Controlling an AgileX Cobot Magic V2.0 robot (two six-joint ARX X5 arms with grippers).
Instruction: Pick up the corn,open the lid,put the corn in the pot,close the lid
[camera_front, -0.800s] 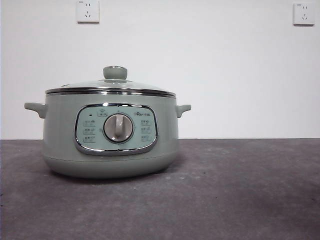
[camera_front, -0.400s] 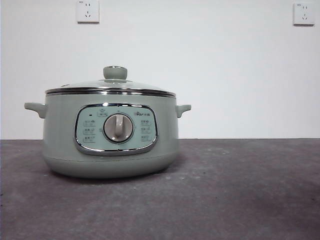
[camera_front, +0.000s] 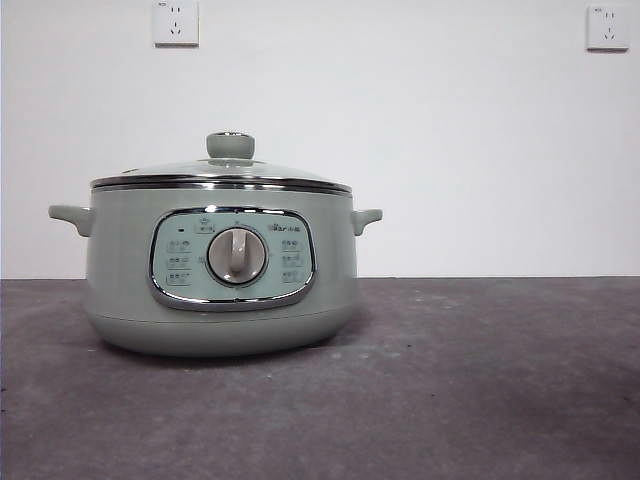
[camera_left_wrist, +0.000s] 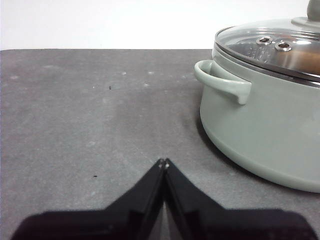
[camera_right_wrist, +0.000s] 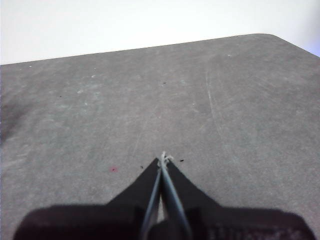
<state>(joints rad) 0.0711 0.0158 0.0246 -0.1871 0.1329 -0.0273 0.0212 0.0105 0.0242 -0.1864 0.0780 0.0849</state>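
The sage-green pot stands on the grey table left of centre in the front view, with the glass lid shut on it and its green knob on top. The pot and lid also show in the left wrist view. My left gripper is shut and empty, low over the table beside the pot's side handle. My right gripper is shut and empty over bare table. The corn is not in any view. Neither arm shows in the front view.
The grey table ends at a white wall with two sockets. The table's rounded far corner shows in the right wrist view.
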